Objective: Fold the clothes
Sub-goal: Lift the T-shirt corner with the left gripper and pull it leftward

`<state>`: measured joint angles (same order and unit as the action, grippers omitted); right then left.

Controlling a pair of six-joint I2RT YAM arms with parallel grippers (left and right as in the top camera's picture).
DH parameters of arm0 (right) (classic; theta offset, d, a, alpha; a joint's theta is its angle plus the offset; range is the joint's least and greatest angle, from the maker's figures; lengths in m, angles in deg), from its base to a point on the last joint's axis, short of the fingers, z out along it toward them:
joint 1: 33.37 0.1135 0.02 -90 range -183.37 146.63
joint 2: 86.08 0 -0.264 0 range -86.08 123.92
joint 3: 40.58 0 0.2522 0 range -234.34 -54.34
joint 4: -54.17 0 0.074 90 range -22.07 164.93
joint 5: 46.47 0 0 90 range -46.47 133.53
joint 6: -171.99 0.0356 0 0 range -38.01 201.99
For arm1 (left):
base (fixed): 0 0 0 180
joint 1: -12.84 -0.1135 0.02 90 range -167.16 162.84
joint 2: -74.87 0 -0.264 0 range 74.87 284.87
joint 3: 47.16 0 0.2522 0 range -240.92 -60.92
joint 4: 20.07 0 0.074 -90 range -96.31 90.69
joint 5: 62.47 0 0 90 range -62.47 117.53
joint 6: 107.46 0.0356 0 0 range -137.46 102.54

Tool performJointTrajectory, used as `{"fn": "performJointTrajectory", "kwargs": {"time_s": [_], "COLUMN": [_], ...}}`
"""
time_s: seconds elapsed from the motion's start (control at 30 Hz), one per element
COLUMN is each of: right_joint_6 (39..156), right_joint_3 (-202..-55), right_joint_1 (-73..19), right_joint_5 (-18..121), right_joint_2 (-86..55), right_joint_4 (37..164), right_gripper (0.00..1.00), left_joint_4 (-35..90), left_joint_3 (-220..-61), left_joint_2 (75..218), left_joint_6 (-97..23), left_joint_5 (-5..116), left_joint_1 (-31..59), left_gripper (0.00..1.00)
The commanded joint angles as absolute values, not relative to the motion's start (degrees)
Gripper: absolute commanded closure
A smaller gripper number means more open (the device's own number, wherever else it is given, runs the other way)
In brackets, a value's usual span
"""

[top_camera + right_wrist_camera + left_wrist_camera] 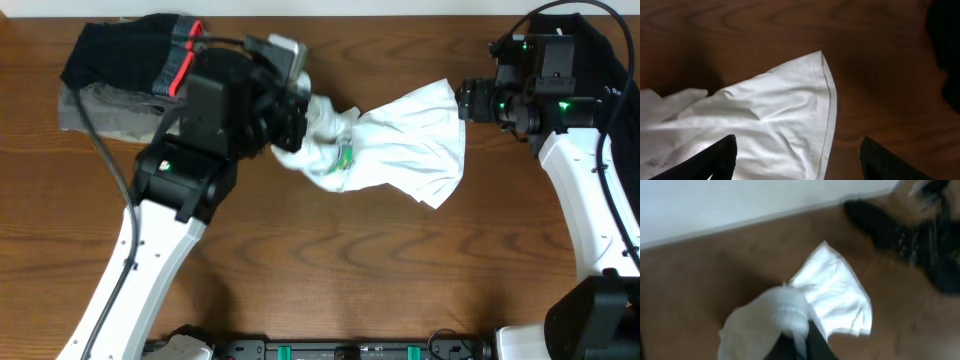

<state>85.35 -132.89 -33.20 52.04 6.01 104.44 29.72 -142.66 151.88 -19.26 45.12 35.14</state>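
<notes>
Your left tool (296, 128) is clamped on a bunch of the shirt (410, 150), crumpled on the desk (330, 270) near its back edge. Your right tool (468, 100) hangs wide open, empty, over its hem corner; pinch that corner, then draw it taut

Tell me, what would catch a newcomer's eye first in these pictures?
The crumpled white T-shirt in the middle of the wooden table stands out, one end bunched in the shut left gripper. The right gripper hangs open at the shirt's opposite corner. A pile of dark clothes sits at the table's far left corner.
</notes>
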Motion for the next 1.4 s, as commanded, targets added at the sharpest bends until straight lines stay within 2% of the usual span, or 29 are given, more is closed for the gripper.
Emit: {"fn": "performJointTrajectory", "kwargs": {"time_s": [0.0,0.27,0.43,0.5,0.7,0.97,1.13,1.37], "right_joint_6": [84.5,84.5,84.5,84.5,84.5,84.7,84.5,84.5], "right_joint_3": [-133.0,-133.0,-133.0,-133.0,-133.0,-133.0,-133.0,-133.0], "right_joint_1": [-33.7,-33.7,-33.7,-33.7,-33.7,-33.7,-33.7,-33.7], "right_joint_5": [52.4,52.4,52.4,52.4,52.4,52.3,52.3,52.3], "right_joint_2": [6.1,6.1,6.1,6.1,6.1,6.1,6.2,6.6], "right_joint_4": [104.4,104.5,104.1,104.1,104.1,104.1,104.1,104.1], "right_gripper": [0.24,0.23,0.21,0.21,0.2,0.2,0.19,0.19], "left_joint_4": [34.3,53.1,54.8,54.1,46.8,38.3,38.7,42.5], "left_joint_3": [-142.9,-142.9,-143.1,-143.9,-144.8,-144.6,-144.6,-144.6], "left_joint_2": [156.4,168.0,170.0,169.7,169.7,178.8,182.2,182.8], "left_joint_6": [-16.4,-8.4,-7.0,-7.9,-14.5,-13.7,-6.2,2.3], "left_joint_5": [44.6,44.6,42.6,41.5,42.3,44.0,54.1,52.2], "left_joint_1": [35.2,35.5,35.0,34.2,29.7,29.0,29.2,29.6], "left_gripper": [0.94,0.92,0.48,0.4,0.32,0.27,0.27,0.23]}}
